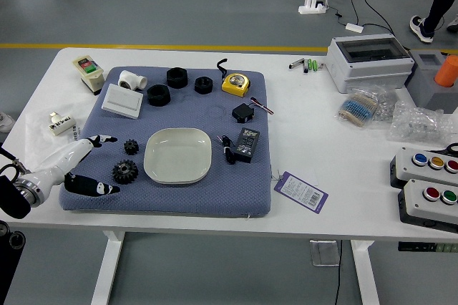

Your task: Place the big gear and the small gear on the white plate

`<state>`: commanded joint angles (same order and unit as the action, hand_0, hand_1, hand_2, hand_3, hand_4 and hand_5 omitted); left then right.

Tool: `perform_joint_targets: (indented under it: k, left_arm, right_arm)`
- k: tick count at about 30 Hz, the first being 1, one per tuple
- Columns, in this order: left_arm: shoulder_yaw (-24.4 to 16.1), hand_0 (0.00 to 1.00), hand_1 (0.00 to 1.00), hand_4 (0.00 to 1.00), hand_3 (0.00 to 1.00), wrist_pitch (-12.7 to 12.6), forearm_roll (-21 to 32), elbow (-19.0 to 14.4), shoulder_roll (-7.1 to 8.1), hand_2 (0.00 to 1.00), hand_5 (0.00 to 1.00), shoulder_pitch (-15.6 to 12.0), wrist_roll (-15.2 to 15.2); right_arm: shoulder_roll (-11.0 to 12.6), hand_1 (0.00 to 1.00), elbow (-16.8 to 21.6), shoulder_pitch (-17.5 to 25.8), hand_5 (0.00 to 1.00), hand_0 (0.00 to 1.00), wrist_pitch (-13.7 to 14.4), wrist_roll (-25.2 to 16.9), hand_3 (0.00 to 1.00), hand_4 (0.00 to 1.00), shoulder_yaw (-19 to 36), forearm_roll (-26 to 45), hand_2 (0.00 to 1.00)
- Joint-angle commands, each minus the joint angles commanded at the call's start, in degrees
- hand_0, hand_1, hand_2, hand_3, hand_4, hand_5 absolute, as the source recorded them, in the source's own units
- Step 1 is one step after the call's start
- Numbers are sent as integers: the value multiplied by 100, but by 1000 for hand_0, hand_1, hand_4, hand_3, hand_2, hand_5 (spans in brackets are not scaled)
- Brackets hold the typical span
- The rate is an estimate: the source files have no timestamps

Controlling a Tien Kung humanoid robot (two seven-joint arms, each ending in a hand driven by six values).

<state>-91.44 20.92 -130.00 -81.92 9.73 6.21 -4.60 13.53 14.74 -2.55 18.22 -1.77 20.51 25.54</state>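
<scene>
Left hand (pixel 116 164): ours, reaching over the blue mat (pixel 215 201), parted wide and holding nothing.
Big gear (pixel 124 172): on the mat, just right of our hand's opening.
Small gear (pixel 131 147): on the mat, just right of our upper fingertips, farther from us than the big one.
White plate (pixel 177 156): right of our hand, past both gears.
White switch panel (pixel 122 102): beyond our hand, on its far side.
Black adapter (pixel 247 145): well right of our hand, past the plate.
</scene>
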Motion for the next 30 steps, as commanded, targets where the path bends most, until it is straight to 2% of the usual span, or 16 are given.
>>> perform_joint_targets:
  k: [1,6,7,12,13,18,19,24,25,30]
  left_arm:
    - [38,801,806,970,861,-41,0,20,-20,864,178,14,12]
    - [171,801,806,970,861,-169,0,156,-56,864,178,78,39]
    - [183,767,774,902,833,-184,0,174,-58,824,168,84,40]
    - [276,767,774,902,833,-291,0,321,-86,824,168,107,32]
    - [300,739,745,807,802,-311,0,350,-94,784,120,112,29]
    - [388,739,745,807,802,-504,0,543,-141,784,120,165,23]
    - [395,708,711,733,723,-526,0,566,-147,753,120,173,25]
    - [416,708,711,733,723,-758,0,780,-185,753,120,231,60]
    - [420,680,701,637,686,-780,0,812,-186,738,98,240,67]
    - [437,680,701,637,686,-806,0,906,-192,738,98,265,77]
  right_arm:
    - [-1,708,0,3,650,703,0,0,562,793,-9,2,735]
    - [-3,708,1,20,650,703,1,0,562,793,-45,18,735]
    - [-4,707,1,22,650,704,2,0,562,793,-48,19,735]
    - [-3,707,3,41,650,704,6,0,562,793,-66,24,735]
    - [-3,708,3,43,650,705,8,-1,562,793,-65,22,735]
    - [-3,708,5,54,650,705,11,-4,562,793,-68,22,735]
    - [-3,708,5,54,650,705,11,-5,562,793,-68,21,735]
    - [0,708,4,55,650,705,11,-9,562,793,-68,18,735]
    - [0,707,4,54,650,706,12,-10,561,793,-64,19,735]
    - [0,707,3,55,650,706,12,-7,561,793,-54,32,735]
